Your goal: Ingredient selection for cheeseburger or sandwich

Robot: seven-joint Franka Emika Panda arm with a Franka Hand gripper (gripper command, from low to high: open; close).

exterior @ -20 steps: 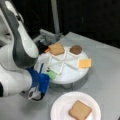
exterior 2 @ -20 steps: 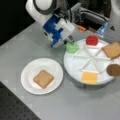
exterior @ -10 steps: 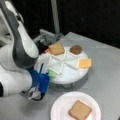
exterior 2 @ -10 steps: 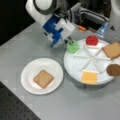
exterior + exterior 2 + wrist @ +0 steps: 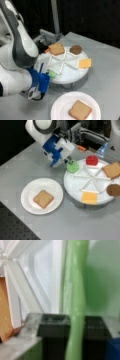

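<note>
Now my hand (image 5: 70,161) pinches the green disc (image 5: 72,166) edge-on at the white divided tray's (image 5: 75,188) near rim. Beside the hand, a paper plate (image 5: 28,201) on the counter (image 5: 20,167) holds one toast square (image 5: 43,198).

A grey table (image 5: 30,167) carries a white paper plate (image 5: 28,192) at a front view's left beside the raised white divided tray (image 5: 75,187), where a yellow-orange cheese square (image 5: 89,197) and a dark brown patty (image 5: 113,190) sit in neighbouring compartments.
</note>
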